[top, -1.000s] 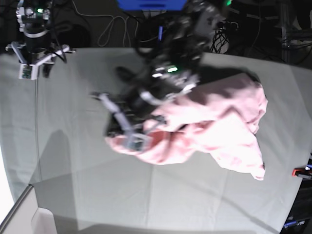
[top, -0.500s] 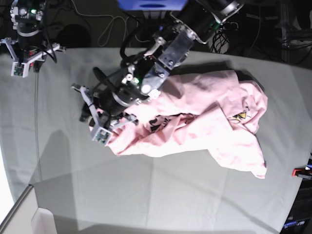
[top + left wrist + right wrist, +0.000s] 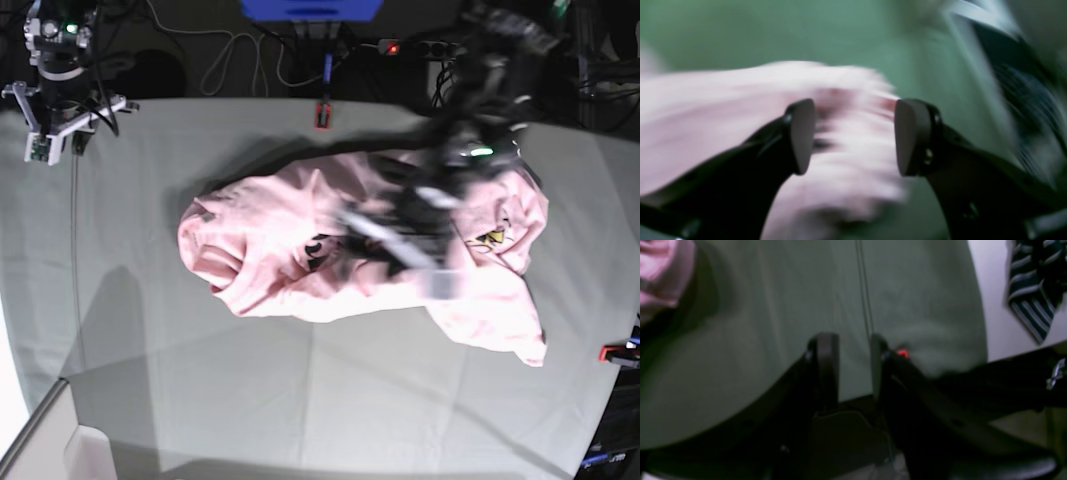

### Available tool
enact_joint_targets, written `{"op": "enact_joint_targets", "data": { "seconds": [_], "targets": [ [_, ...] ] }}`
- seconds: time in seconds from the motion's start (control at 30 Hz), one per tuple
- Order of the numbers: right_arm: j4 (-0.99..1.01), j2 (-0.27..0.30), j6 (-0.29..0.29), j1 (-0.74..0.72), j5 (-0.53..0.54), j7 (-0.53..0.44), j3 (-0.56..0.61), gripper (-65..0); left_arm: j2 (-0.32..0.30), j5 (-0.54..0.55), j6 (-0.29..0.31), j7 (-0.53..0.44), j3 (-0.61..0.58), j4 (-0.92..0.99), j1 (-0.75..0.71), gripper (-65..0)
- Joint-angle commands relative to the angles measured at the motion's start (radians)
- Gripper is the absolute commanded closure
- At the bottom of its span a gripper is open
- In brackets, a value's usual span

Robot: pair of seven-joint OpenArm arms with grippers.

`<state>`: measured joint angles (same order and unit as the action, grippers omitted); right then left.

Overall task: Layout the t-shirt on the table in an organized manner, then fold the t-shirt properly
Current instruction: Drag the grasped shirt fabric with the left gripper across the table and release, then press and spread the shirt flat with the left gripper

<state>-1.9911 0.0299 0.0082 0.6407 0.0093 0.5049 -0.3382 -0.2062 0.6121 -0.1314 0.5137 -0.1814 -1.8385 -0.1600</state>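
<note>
From my seat the right hand sits at the far left corner of the desk, hanging above the grey-green cloth and well apart from the garment. On its wrist camera I see its two dark fingers standing a narrow gap apart with nothing between them, only bare cloth and a thin dark line behind, so it is released. A small red clamp shows just past the right finger, and a striped blue and white cloth lies off the desk's edge. Moving right, the t-shirt lies crumpled across the middle of the desk, toward the far edge and the right side, pale pink with black lettering showing in a fold and a small yellow graphic near its right end. The left hand is a motion-blurred smear over the shirt's right half. On its wrist camera the pads stand wide apart, released, with blurred pink fabric behind the gap; I cannot tell whether they touch it.
</note>
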Motion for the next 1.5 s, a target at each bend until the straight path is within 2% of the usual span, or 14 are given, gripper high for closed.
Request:
{"op": "enact_joint_targets", "data": {
  "seconds": [0.0,0.13,0.3,0.53,0.7,0.97,1.0,1.07,1.13,1.2,1.47],
  "targets": [
    [-0.017,0.006,0.006,-0.008,-0.002,-0.021,-0.005,-16.9,0.000,0.012,-0.009,-0.036,0.056,-0.031,-0.022,-38.1],
    [0.005,0.006,0.006,-0.014,-0.002,-0.021,0.001,-16.9,0.021,0.013,-0.023,-0.069,0.250,-0.040,-0.125,-42.4],
    [0.019,0.008,0.006,-0.028,-0.002,-0.021,0.038,-16.9,0.084,0.013,-0.017,-0.060,0.342,-0.016,-0.146,-42.5],
    [0.025,0.008,0.006,-0.031,-0.002,-0.021,0.052,-16.9,0.110,0.015,-0.015,-0.060,0.343,0.118,-0.106,-40.9],
    [0.025,0.008,0.006,-0.028,-0.002,-0.021,0.052,-16.9,0.124,0.015,-0.014,-0.060,0.342,0.132,-0.106,-40.9],
    [0.025,0.008,0.006,-0.026,-0.002,-0.021,0.052,-16.9,0.123,0.015,-0.014,-0.066,0.262,0.150,-0.077,-40.4],
    [0.025,0.008,0.006,-0.026,-0.002,-0.021,0.050,-16.9,0.124,0.015,-0.014,-0.066,0.262,0.150,-0.071,-38.4],
    [0.025,0.008,0.006,-0.026,-0.002,-0.021,0.049,-16.9,0.124,0.015,-0.014,-0.066,0.256,0.150,-0.063,-30.0],
    [0.025,0.008,0.006,-0.025,-0.002,-0.021,0.047,-16.9,0.124,0.015,-0.014,-0.069,0.247,0.150,-0.063,-17.6],
    [0.025,0.008,0.006,-0.025,-0.002,-0.021,0.046,-16.9,0.124,0.015,-0.014,-0.069,0.250,0.150,-0.063,-1.1],
    [0.025,0.008,0.006,-0.026,-0.002,-0.021,0.046,-16.9,0.118,0.006,-0.015,-0.068,0.210,0.136,0.027,-0.3]
  ]
}}
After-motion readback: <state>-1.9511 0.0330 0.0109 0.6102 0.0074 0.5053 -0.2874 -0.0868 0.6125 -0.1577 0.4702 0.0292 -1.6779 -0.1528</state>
